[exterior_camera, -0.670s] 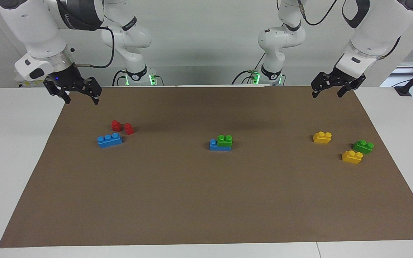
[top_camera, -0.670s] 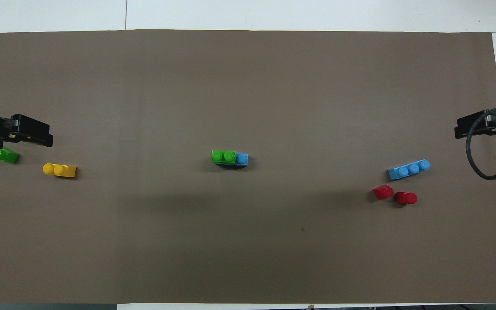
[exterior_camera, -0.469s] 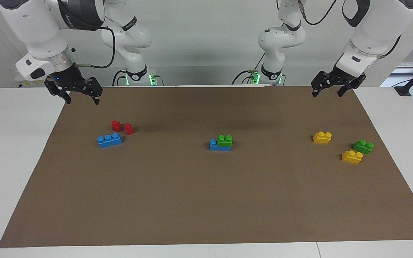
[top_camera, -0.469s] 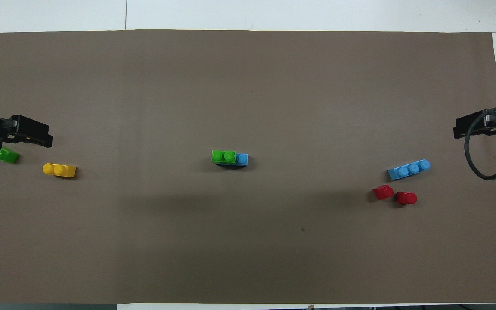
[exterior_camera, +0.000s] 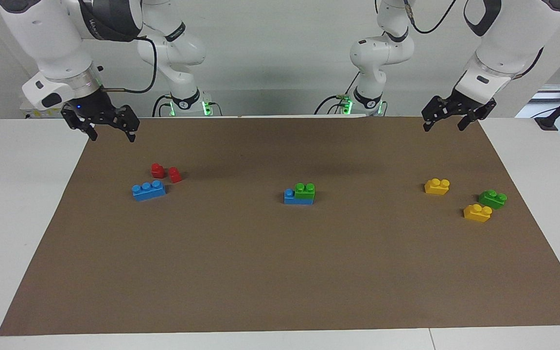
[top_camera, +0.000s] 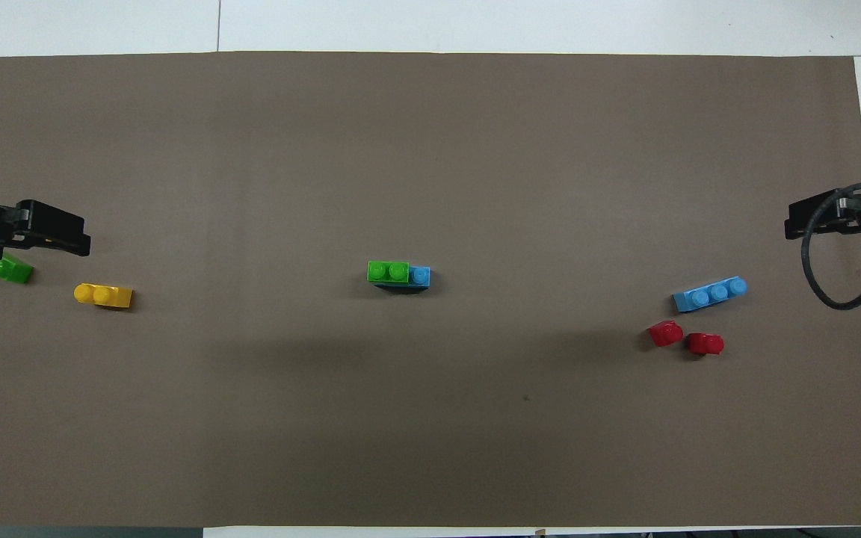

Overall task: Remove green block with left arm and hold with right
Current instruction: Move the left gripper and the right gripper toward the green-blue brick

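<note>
A green block with two studs sits stacked on one end of a blue brick at the middle of the brown mat; it also shows in the overhead view. My left gripper hangs open and empty over the mat's corner at the left arm's end, far from the stack. In the overhead view my left gripper partly covers a second, loose green block. My right gripper, with a blue wrist light, hangs open and empty over the mat's edge at the right arm's end, and also shows in the overhead view.
The loose green block lies with two yellow bricks toward the left arm's end. A three-stud blue brick and two small red pieces lie toward the right arm's end. The brown mat covers the table.
Both grippers have barely shifted in place. No brick has moved.
</note>
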### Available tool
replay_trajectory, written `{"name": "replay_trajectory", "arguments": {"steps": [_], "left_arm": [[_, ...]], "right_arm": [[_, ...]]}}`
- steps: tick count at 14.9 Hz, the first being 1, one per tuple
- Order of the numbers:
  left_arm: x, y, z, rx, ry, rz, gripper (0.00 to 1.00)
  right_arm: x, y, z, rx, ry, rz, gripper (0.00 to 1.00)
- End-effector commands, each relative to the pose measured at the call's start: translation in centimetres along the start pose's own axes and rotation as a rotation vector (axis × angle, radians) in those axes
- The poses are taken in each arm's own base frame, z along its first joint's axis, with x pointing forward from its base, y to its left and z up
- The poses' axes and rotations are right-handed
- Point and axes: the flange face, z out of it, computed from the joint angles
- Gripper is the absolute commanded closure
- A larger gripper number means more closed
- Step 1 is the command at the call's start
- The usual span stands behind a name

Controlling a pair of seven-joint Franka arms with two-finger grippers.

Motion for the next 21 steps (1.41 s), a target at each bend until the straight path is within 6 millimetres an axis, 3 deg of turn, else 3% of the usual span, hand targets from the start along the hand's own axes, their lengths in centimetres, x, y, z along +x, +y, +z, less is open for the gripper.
{"name": "replay_trajectory", "arguments": {"steps": [1, 5, 9, 14, 21], "left_arm": [[-1.1, -0.1, 0.0, 0.020, -0.007, 0.003, 0.00], [-1.3, 0.1, -0.2, 0.020, -0.004, -0.002, 0.00], [-1.7, 0.5, 0.7, 0.017, -0.017, -0.042, 0.00], [-3.9, 8.2, 3.5, 0.029, 0.012, -0.309, 0.00], [-6.9, 19.5, 6.7, -0.129, 0.086, -0.986, 0.00]], "right_arm": [[0.1, -0.6, 0.8, -0.001, 0.014, 0.084, 0.00], [0.5, -4.0, 2.4, 0.009, 0.011, 0.272, 0.00], [0.9, -8.5, 4.7, 0.078, -0.033, 0.512, 0.00], [0.7, -13.8, 8.6, 0.168, -0.078, 0.813, 0.00], [-0.1, -19.6, 13.0, 0.257, -0.134, 1.073, 0.01]]}}
